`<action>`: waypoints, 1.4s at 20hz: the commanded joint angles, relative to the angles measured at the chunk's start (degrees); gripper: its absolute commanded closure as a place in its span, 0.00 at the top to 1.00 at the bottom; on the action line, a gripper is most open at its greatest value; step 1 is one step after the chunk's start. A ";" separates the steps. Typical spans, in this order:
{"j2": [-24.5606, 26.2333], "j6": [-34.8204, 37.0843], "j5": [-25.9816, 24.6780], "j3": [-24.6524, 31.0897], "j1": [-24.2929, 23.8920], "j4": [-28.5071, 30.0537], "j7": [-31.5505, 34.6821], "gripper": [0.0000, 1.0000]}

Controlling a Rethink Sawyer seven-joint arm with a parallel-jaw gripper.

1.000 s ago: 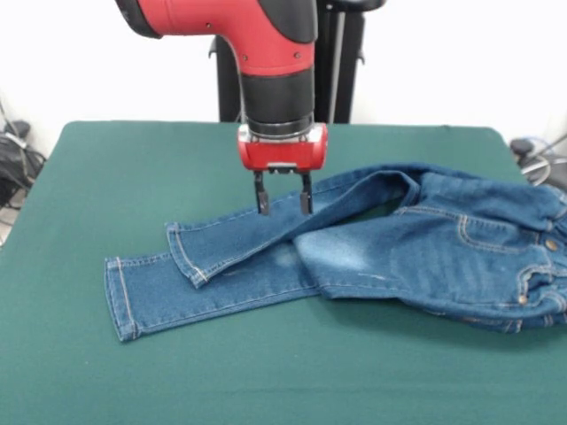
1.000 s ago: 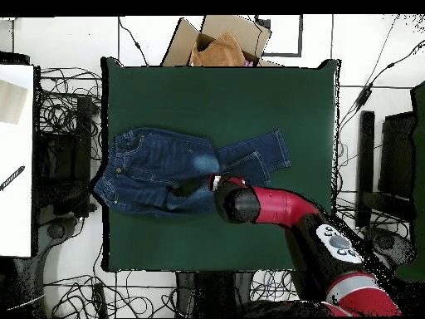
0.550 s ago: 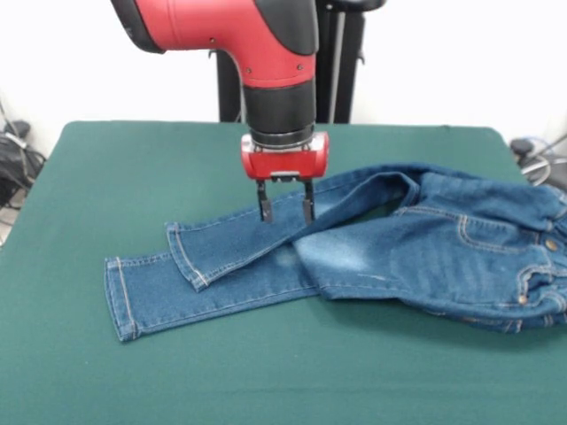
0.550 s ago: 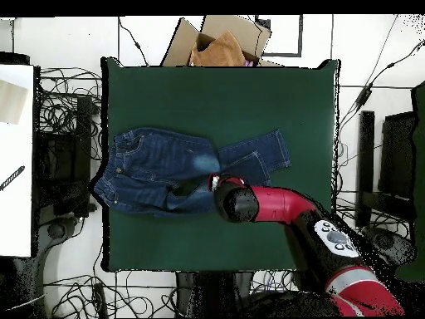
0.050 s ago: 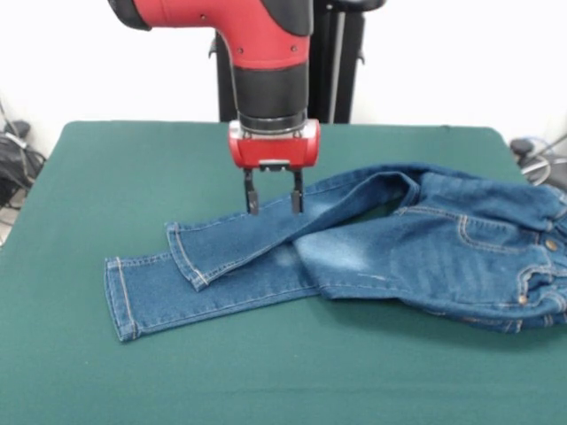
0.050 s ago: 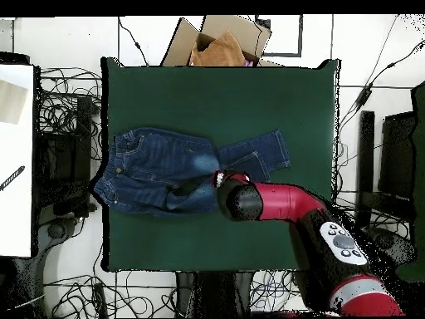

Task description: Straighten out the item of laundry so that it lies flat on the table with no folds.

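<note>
The dark green table [image 5: 80,372] carries only the blue jeans [image 5: 372,248], lying rumpled with legs overlapping.

A: What sits beyond the top edge in the overhead view?
B: 1 open cardboard box [image 6: 222,39] with something tan inside it.

A: And round the sides?
B: Tangled black cables [image 6: 68,91] lie on the pale floor at left and right. A white surface [image 6: 16,158] runs along the left edge, with a dark pen-like object [image 6: 12,178] lying on it.

A: The front view?
B: A plain white wall [image 5: 461,57].
</note>
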 commanded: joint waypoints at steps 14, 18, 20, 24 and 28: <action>1.05 3.46 -7.94 -0.18 -1.07 -5.77 -2.65 1.00; 2.50 3.45 -9.17 1.36 -3.53 -6.40 -4.05 1.00; 2.70 4.04 -9.51 2.13 -4.56 -6.66 -4.68 1.00; 3.24 4.80 -10.23 3.29 -6.19 -6.72 -5.42 1.00; 4.98 5.68 -10.80 4.56 -7.51 -7.52 -6.13 1.00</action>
